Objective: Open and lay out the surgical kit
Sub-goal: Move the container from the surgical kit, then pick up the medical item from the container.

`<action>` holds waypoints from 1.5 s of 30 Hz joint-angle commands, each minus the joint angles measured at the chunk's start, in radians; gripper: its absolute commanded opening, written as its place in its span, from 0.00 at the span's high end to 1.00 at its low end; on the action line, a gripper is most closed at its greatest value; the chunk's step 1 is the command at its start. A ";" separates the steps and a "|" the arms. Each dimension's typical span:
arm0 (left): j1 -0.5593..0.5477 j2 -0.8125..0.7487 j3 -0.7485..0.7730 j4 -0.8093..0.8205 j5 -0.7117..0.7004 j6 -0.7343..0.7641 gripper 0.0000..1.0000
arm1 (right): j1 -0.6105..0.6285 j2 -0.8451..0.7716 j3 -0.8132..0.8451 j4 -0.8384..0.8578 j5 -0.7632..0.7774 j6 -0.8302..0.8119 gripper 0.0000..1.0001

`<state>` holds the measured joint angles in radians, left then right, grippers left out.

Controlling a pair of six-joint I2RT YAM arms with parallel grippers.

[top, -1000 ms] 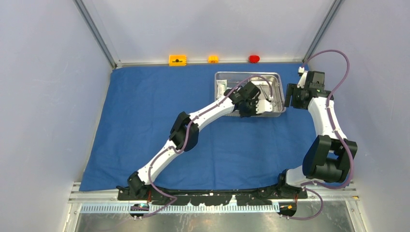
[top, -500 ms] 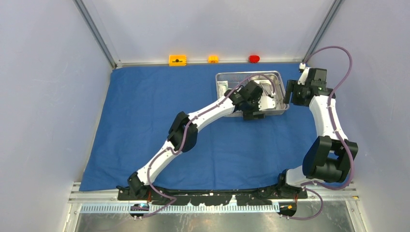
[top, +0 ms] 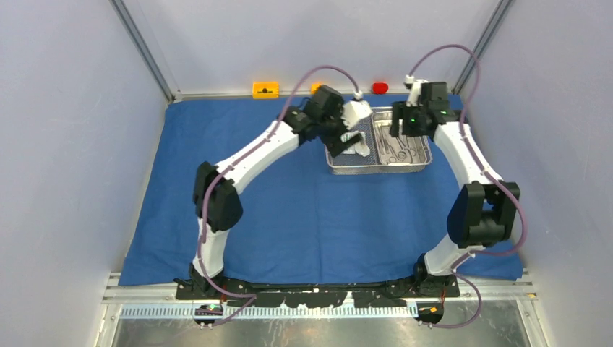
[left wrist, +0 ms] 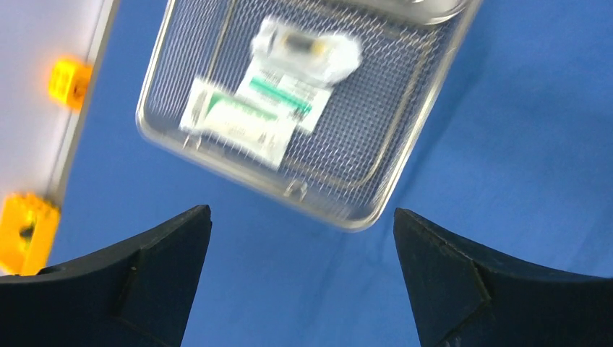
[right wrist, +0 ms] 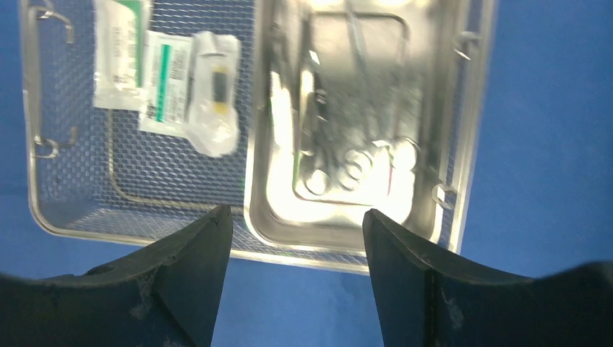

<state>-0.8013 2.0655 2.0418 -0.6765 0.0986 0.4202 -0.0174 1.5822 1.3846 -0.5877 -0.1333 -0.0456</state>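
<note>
Two things have changed in the last second. The left gripper (left wrist: 302,213) was low over the right part of the wire-mesh basket (top: 376,170) with its fingers almost closed. It has now lifted and drawn back to the left end of the basket, and its fingers stand wide with nothing between them. The right gripper (right wrist: 297,213) was waiting outside the basket's right edge. It has come in above the steel tray (right wrist: 332,230), also with fingers wide apart and empty.

I judge that the left arm has let go of what it handled and is making room, so the right arm can start on the tray.

The blue cloth (top: 253,188) is already spread flat. The basket lies on its far right part. The white packets (right wrist: 170,87) lie in the left half of the basket, and the tray with the slim metal instruments (right wrist: 347,137) stands in the right half, so nothing is laid out yet.

For room, the cloth is free to the left of the basket and on its near side. Far of the basket the cloth ends soon, with the orange blocks (top: 265,90) and the red block (top: 379,87) just behind that edge. On the right only a narrow strip of cloth remains.
</note>
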 commanded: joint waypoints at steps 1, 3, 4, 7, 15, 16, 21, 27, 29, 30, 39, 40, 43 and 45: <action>0.114 -0.135 -0.115 0.010 0.055 -0.156 0.01 | 0.138 0.112 0.129 0.071 0.052 -0.006 0.30; 0.149 -0.178 -0.155 0.009 0.062 -0.191 0.01 | 0.184 0.179 0.181 0.070 0.071 -0.008 0.31; 0.162 -0.199 -0.178 0.010 0.066 -0.199 0.02 | 0.205 0.216 0.210 0.066 0.083 -0.009 0.31; 0.190 -0.264 -0.247 0.022 0.062 -0.202 0.02 | 0.252 0.316 0.284 0.048 0.112 -0.018 0.34; 0.227 -0.346 -0.346 0.051 0.051 -0.205 0.02 | 0.288 0.515 0.416 -0.022 0.212 -0.007 0.39; 0.228 -0.348 -0.348 0.053 0.054 -0.205 0.02 | 0.288 0.528 0.420 -0.025 0.221 -0.007 0.40; 0.230 -0.346 -0.351 0.055 0.084 -0.222 0.03 | 0.288 0.573 0.435 -0.046 0.238 -0.004 0.40; 0.229 -0.346 -0.362 0.058 0.091 -0.225 0.04 | 0.287 0.620 0.445 -0.060 0.225 0.001 0.40; 0.230 -0.350 -0.370 0.061 0.093 -0.229 0.04 | 0.286 0.631 0.445 -0.062 0.220 0.006 0.41; 0.229 -0.354 -0.374 0.063 0.094 -0.228 0.04 | 0.287 0.636 0.444 -0.063 0.218 0.008 0.41; 0.229 -0.377 -0.407 0.071 0.096 -0.228 0.06 | 0.285 0.674 0.467 -0.088 0.189 0.015 0.52; 0.230 -0.378 -0.410 0.072 0.094 -0.226 0.06 | 0.285 0.672 0.468 -0.089 0.188 0.015 0.54; 0.231 -0.389 -0.423 0.075 0.090 -0.222 0.06 | 0.285 0.660 0.475 -0.094 0.183 0.015 0.63; 0.232 -0.395 -0.429 0.078 0.086 -0.221 0.06 | 0.284 0.654 0.488 -0.105 0.181 0.013 0.69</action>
<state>-0.5755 1.7409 1.6249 -0.6422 0.1772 0.2073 0.2707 2.2433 1.8240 -0.6704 0.0502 -0.0387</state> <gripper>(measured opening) 0.940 0.357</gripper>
